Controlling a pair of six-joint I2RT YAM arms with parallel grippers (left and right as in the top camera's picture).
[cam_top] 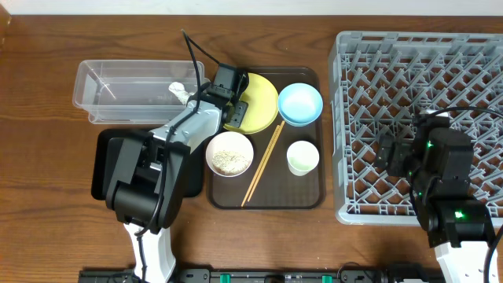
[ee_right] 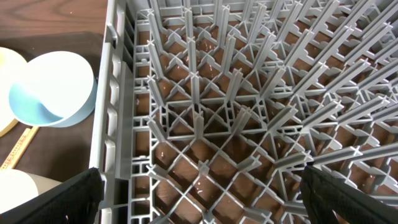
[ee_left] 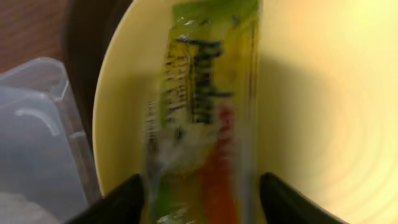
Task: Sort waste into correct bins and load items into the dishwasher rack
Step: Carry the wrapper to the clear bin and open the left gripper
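The green-yellow snack wrapper [ee_left: 202, 118] is held in my left gripper above the yellow plate [cam_top: 263, 98], blurred in the left wrist view. My left gripper [cam_top: 234, 101] is closed on it, with one finger on each side of the wrapper [ee_left: 199, 199]. The plate also shows in the left wrist view [ee_left: 311, 106]. My right gripper [ee_right: 202, 193] is open and empty above the grey dishwasher rack [cam_top: 409, 63], near its left wall [ee_right: 115, 124]. On the brown tray are the light blue bowl [cam_top: 300, 103], the white bowl [cam_top: 229, 153] with rice in it, the small white cup [cam_top: 302, 156] and the chopsticks [cam_top: 263, 163].
The clear container [cam_top: 126, 90] stands at the back left with crumpled white paper [cam_top: 181, 93] at its right end. The black tray [cam_top: 106, 161] lies in front of it, mostly under my left arm. The brown serving tray [cam_top: 306, 196] sits between the bins and the rack.
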